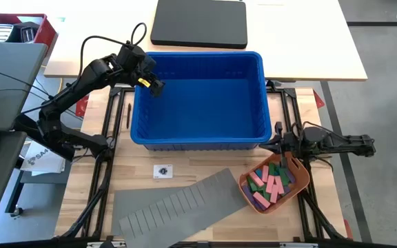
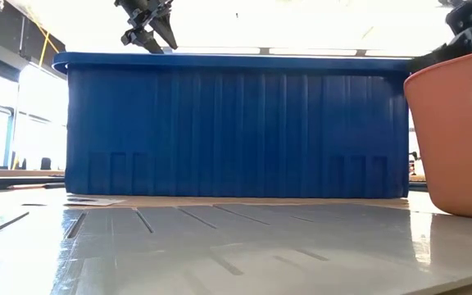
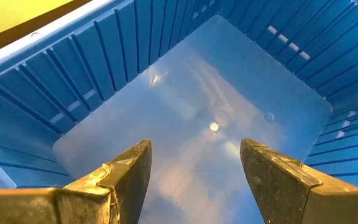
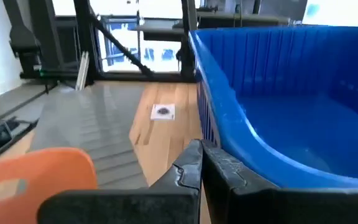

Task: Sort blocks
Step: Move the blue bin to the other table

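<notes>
Left gripper [image 1: 158, 87] hangs partly open and empty over a large blue ribbed plastic bin [image 1: 202, 138]; right gripper [image 1: 276, 145], clamped shut, waits beside an orange-red plastic tray [image 1: 296, 187] of green, pink and purple blocks [image 1: 271, 182].

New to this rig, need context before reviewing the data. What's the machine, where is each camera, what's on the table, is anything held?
It is a robot with two dark arms at a wooden table, each ending in a two-finger gripper. One camera looks straight down, one sits at table-top height, and one rides on each wrist.

On the table: a big blue bin, empty as far as the views show; an orange tray of green, pink and purple blocks; and a grey slotted sheet.

The left gripper hovers open over the bin's far left corner, holding nothing; its wrist camera shows the bare bin floor between its fingers. The right gripper is shut by the tray's rim, near the bin.
</notes>
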`<state>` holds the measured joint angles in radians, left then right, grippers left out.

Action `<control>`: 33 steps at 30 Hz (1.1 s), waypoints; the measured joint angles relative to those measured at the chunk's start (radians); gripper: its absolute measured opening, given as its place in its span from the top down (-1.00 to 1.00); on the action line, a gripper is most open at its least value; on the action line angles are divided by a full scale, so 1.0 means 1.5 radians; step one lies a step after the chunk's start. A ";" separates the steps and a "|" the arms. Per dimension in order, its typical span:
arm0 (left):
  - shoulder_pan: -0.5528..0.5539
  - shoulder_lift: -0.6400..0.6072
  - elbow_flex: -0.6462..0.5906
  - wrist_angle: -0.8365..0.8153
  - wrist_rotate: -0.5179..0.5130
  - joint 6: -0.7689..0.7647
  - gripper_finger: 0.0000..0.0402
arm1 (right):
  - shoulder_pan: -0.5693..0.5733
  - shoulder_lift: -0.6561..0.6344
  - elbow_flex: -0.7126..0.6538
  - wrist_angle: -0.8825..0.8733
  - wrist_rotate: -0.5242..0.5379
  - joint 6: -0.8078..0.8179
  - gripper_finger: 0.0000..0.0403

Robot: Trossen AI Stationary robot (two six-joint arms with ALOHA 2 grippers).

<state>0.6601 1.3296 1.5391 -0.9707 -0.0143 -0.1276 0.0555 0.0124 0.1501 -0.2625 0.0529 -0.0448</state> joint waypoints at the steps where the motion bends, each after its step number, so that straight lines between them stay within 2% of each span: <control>1: 0.000 0.000 0.000 0.000 0.000 0.000 -0.18 | 0.000 0.000 0.000 -0.010 -0.004 0.002 1.00; 5: 0.000 0.000 0.000 0.000 0.000 0.000 -0.18 | -0.002 -0.001 -0.016 -0.006 -0.023 0.016 1.00; 9: 0.000 0.000 0.000 0.000 -0.001 0.000 -0.18 | -0.002 0.000 -0.095 0.183 -0.019 0.042 1.00; 14: 0.000 0.000 -0.001 0.000 0.000 0.000 -0.18 | -0.002 0.016 -0.093 0.185 -0.014 -0.011 1.00; 23: 0.000 0.000 -0.001 -0.001 0.000 0.000 -0.18 | -0.002 0.039 -0.093 0.186 -0.060 0.012 1.00; 33: 0.000 0.000 -0.001 0.000 0.000 0.000 -0.18 | -0.002 0.040 -0.093 0.187 -0.068 0.013 1.00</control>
<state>0.6601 1.3296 1.5379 -0.9712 -0.0143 -0.1276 0.0525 0.0719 0.0101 0.0186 -0.0492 -0.0257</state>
